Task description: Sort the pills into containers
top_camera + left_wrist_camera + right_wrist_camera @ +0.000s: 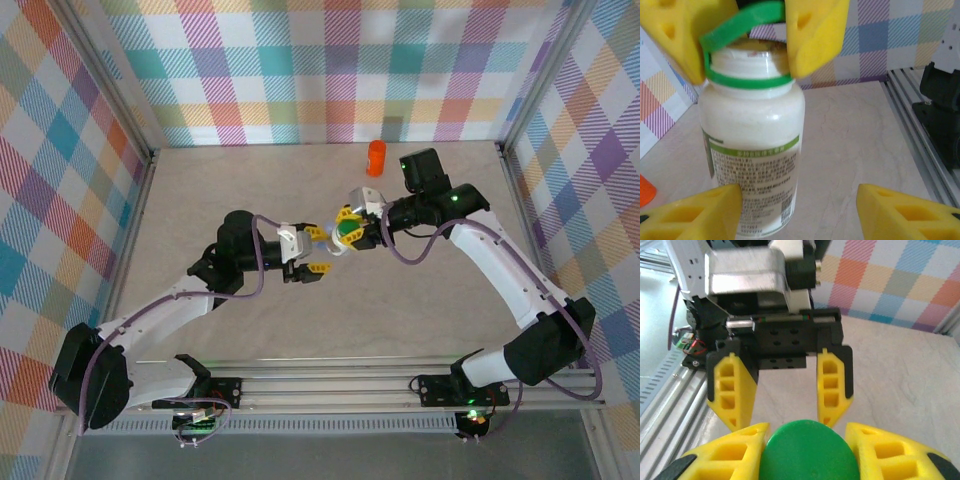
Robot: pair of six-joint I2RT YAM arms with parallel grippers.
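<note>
**Green-capped bottle pinched at its cap, mid-bench**

The whitish bottle [752, 135] was a stiff plastic cylinder with a printed, green-edged label and a green ring at its neck. Its green cap [807, 452] sat above that ring with bare white neck showing between, so the cap looked loosened or lifted. The bottle probably weighed little, more if full. Its smooth wall would slip under a light pinch, though it would not crush easily. The body below the shoulder looked the best place to hold it, leaving the cap free to turn.

The bottle was upright over the middle of the bench [855, 135]; whether its base touched the surface could not be told. The right gripper [807, 432] was clenched on the cap. The left gripper [799, 192] was spread, with 1 finger against the bottle's lower wall and the other well apart, so it grasped nothing. The orange bottle [376, 157] stood far back, well apart from both.
</note>
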